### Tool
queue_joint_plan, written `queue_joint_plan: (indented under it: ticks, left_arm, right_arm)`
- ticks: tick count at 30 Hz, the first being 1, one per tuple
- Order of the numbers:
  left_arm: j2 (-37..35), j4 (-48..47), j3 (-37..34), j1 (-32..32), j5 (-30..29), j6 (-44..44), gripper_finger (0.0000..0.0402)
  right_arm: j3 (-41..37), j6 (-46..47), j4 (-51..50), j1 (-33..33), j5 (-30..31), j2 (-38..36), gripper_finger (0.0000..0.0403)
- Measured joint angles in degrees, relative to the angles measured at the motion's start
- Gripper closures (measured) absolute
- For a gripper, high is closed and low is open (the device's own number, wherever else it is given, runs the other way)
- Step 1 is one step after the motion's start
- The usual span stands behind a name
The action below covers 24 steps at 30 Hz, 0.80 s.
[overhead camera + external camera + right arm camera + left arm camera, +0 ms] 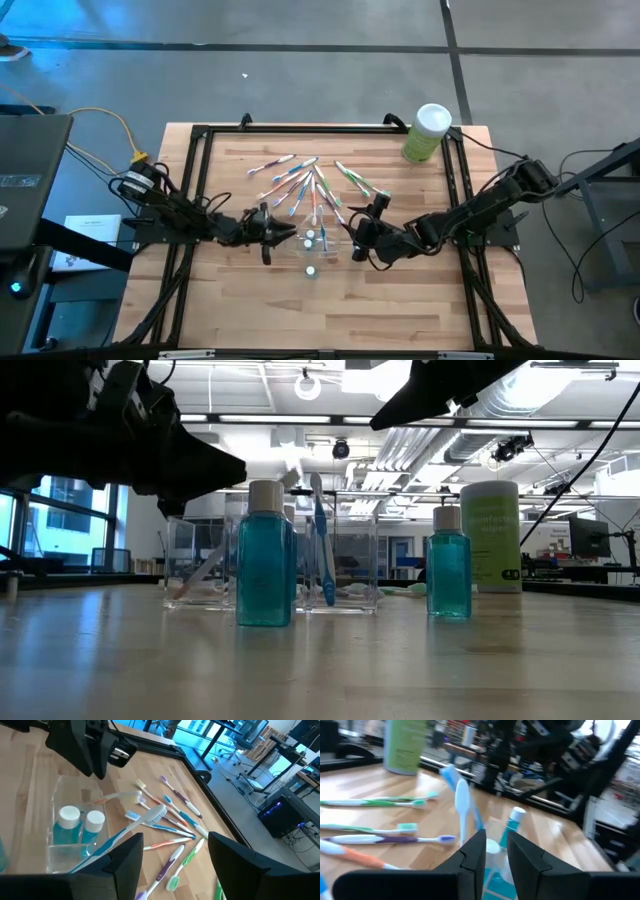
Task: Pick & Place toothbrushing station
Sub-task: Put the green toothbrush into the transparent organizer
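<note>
Since the loose toothbrushes fanned on the desk beyond the clear holder are light, stiff and slippery, pinch one mid-handle: your left hand is parted slightly and empty, your right hand is spread.

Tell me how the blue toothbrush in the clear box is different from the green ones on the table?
The blue toothbrush stands tilted, its lower end inside the clear box and its white head sticking out; the green toothbrushes lie flat on the wood. The blue one sits beside the little blue bottles; the green ones lie nearer the tall green canister. Both have long, thin handles.
</note>
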Motion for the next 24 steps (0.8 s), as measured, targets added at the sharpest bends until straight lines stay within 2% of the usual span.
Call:
queue_joint_plan:
  ticks: [4,8,9,11,13,18,24]
  left_arm:
    - [0.0,0.3,0.0,-0.8,-5.9,0.0,0.03]
    - [0.0,2.4,0.0,-1.2,-6.9,0.0,0.0265]
    - [0.0,2.8,0.0,-1.2,-6.9,-0.1,0.0257]
    - [0.0,3.0,0.0,-1.2,-7.0,-0.1,0.0241]
    - [0.0,3.1,0.0,-1.2,-7.0,-0.1,0.0228]
    - [-0.1,4.3,0.0,-1.2,-7.0,-0.1,0.0219]
    - [-0.1,5.8,0.0,-1.2,-7.0,-0.1,0.0218]
  right_arm:
    - [0.0,-0.3,0.0,0.0,1.8,0.0,0.0188]
    - [0.0,0.3,-1.2,0.7,13.0,-1.1,0.0188]
    - [0.0,0.3,-1.8,1.0,14.2,-2.1,0.0188]
    - [0.0,0.5,-3.3,1.2,11.3,-4.3,0.0188]
    - [0.0,2.8,-6.8,1.3,5.1,-6.7,0.0188]
    - [0.1,15.3,-20.5,-2.0,-8.2,-13.3,0.0188]
    - [-1.2,29.0,-37.4,-7.9,-9.1,-16.1,0.0188]
